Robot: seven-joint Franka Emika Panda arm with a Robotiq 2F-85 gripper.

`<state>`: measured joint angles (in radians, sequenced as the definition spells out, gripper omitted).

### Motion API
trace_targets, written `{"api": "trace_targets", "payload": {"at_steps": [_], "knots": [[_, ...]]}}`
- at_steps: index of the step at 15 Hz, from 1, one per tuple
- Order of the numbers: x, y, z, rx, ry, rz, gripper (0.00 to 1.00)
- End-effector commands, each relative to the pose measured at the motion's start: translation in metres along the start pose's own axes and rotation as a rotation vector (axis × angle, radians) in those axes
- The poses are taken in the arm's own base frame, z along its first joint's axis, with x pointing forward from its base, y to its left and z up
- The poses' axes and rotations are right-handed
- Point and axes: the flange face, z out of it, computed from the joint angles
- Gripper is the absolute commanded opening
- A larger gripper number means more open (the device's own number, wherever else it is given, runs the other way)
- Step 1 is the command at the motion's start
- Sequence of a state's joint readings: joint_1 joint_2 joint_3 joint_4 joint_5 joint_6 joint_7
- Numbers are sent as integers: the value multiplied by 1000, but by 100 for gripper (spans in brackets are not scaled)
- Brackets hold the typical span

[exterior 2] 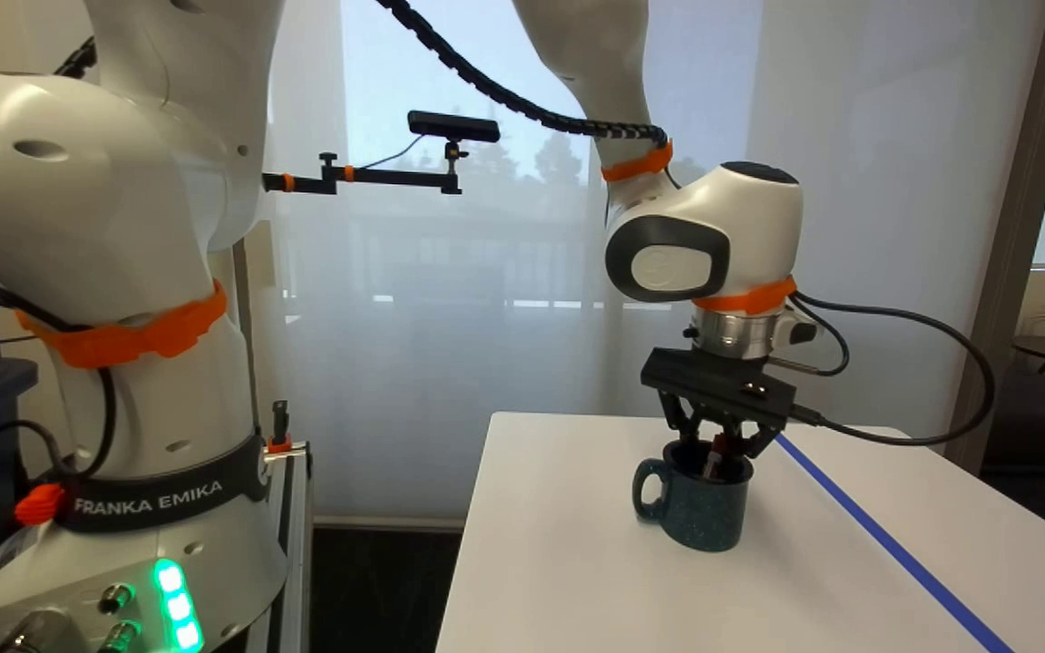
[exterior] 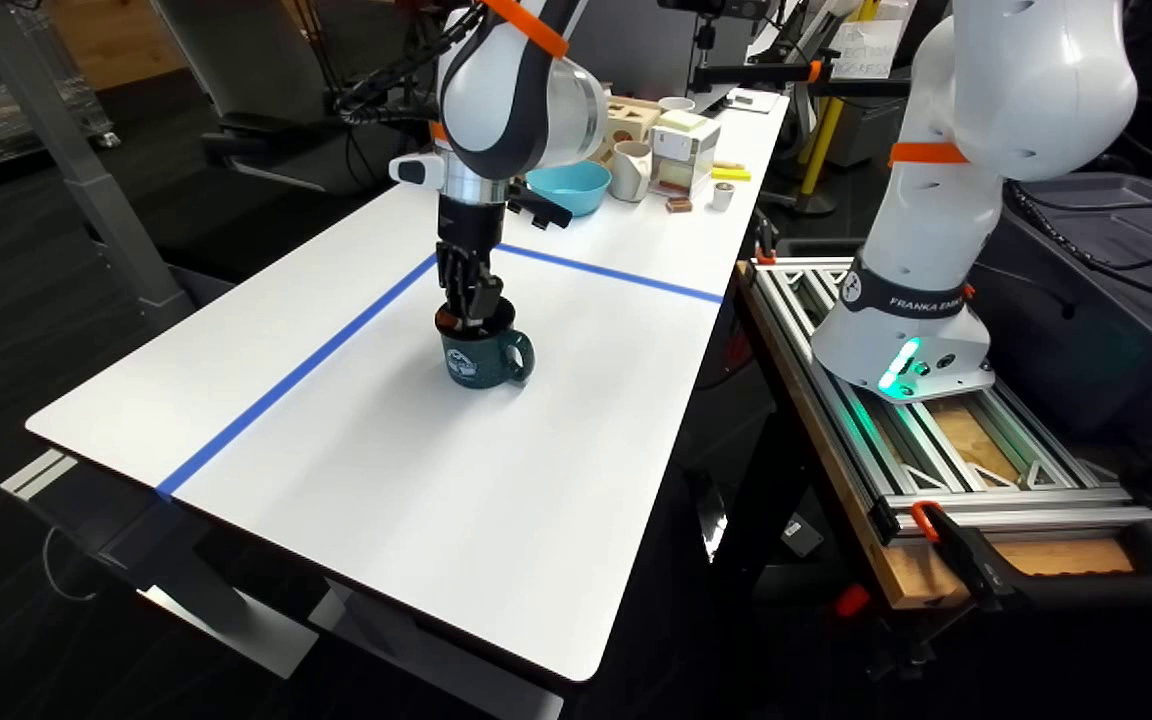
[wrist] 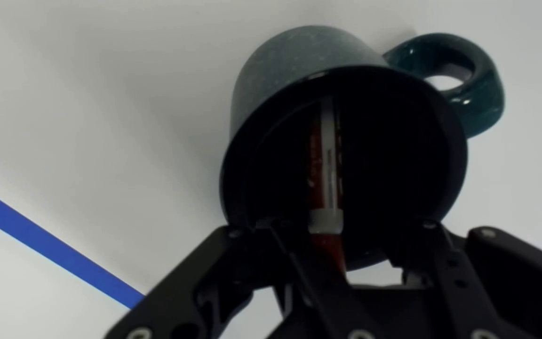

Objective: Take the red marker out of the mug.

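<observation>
The mug (exterior: pixel 476 362) stands upright on the white table, dark green and speckled, with a dark inside and a side handle. It shows also in an exterior view (exterior 2: pixel 702 512) and in the wrist view (wrist: pixel 308 56). The red marker (wrist: pixel 326 165) leans inside the mug, with a pale band and a red end sticking up; its upper part shows in an exterior view (exterior 2: pixel 715 456). My gripper (wrist: pixel 344 230) points down at the mug's mouth. Its fingers are apart, with the marker between them, nearer the left finger in the wrist view. The marker's top end is partly hidden behind a finger.
Blue tape lines (exterior: pixel 306 370) run along the white table (exterior: pixel 416 520). At its far end stand a light blue bowl (exterior: pixel 571 185), a pale pitcher (exterior: pixel 630 172), a clear-sided box (exterior: pixel 684 150), a small cup (exterior: pixel 723 196) and yellow items (exterior: pixel 731 174).
</observation>
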<state>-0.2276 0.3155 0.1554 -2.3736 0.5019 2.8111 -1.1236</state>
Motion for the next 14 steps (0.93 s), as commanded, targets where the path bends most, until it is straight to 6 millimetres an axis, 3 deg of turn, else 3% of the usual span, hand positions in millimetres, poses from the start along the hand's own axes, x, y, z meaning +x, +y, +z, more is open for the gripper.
{"api": "trace_targets", "payload": {"at_steps": [1,2,3,4,14], "knots": [[4,4,5,-13,23,-6,24],[5,4,5,-15,25,-6,26],[5,5,6,-16,26,-6,6],[5,5,7,-16,27,-4,3],[10,-9,-28,-25,23,37,5]]}}
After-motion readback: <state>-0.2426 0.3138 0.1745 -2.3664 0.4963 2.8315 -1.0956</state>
